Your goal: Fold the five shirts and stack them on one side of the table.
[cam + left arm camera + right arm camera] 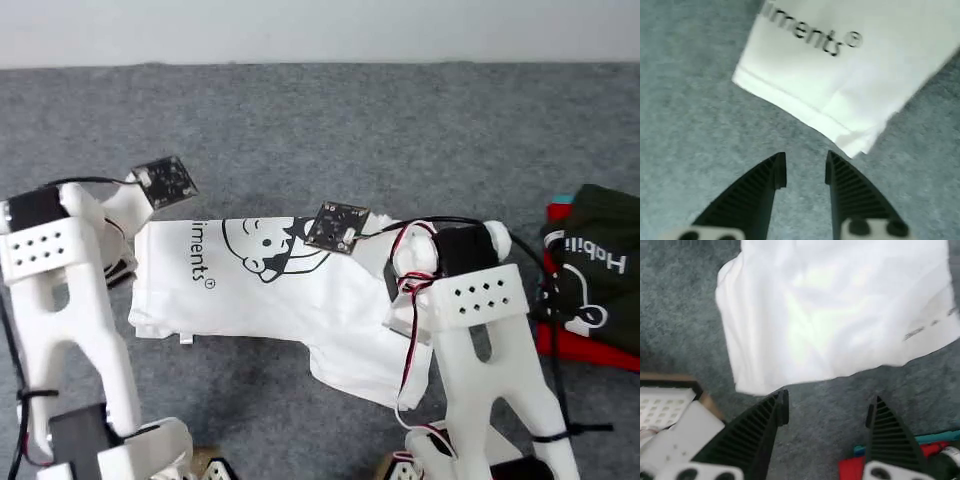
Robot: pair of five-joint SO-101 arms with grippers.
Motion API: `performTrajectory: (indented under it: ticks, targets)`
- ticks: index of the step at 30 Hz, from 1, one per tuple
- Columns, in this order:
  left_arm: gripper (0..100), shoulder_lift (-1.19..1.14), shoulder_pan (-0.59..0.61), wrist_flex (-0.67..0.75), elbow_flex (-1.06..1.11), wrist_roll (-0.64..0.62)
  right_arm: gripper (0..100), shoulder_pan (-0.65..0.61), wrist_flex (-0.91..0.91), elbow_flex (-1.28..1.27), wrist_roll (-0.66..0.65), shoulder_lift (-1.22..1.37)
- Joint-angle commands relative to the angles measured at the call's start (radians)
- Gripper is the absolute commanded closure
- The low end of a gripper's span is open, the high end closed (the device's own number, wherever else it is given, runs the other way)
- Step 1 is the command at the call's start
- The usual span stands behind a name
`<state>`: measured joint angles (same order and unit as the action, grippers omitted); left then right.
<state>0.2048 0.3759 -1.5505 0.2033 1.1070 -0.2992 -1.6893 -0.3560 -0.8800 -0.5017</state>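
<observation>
A white shirt [290, 295] with a black cartoon print lies partly folded in the middle of the grey table, one flap trailing toward the front. In the left wrist view its folded hem corner [840, 75] lies just beyond my left gripper [805, 167], which is open by a narrow gap above bare carpet, holding nothing. My right gripper [827, 410] is open wide, hovering just off the shirt's [830, 315] near edge, also holding nothing. In the high view the left arm [60, 250] stands at the shirt's left end and the right arm [470, 290] at its right end.
A pile of other shirts [590, 280], dark green on top of red and teal, sits at the table's right edge; its red cloth [855, 467] shows beside my right fingers. The right arm's white base [675, 435] is close by. Grey carpet [320, 130] stretches behind the shirt.
</observation>
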Motion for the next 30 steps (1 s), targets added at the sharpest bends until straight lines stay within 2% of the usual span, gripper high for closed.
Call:
performTrajectory:
  ticks: [1, 4, 7, 12, 18, 23, 27, 30]
  targets:
    - [87, 0.025, 0.003, 0.144, -0.035, -0.176, 86.2, -0.004, 0.143, 0.054, 0.035, 0.025]
    - [91, -0.031, -0.017, 0.241, -0.036, -0.347, 98.6, -0.002, 0.272, 0.054, 0.089, 0.131]
    - [98, -0.101, -0.055, 0.261, -0.036, -0.437, 97.6, -0.001, 0.374, 0.057, 0.138, 0.26]
    - [98, -0.267, -0.103, 0.318, -0.038, -0.557, 98.8, 0.002, 0.568, 0.06, 0.222, 0.449]
    - [98, -0.465, -0.103, 0.44, -0.042, -0.58, 98.8, 0.058, 0.762, 0.061, 0.227, 0.616]
    - [98, -0.563, -0.101, 0.445, -0.044, -0.577, 98.8, 0.142, 0.895, 0.061, 0.224, 0.708]
    - [98, -0.582, -0.104, 0.446, -0.044, -0.578, 98.8, 0.191, 0.943, 0.061, 0.222, 0.756]
    - [98, -0.563, -0.107, 0.442, -0.059, -0.582, 98.8, 0.188, 0.912, 0.084, 0.226, 0.756]
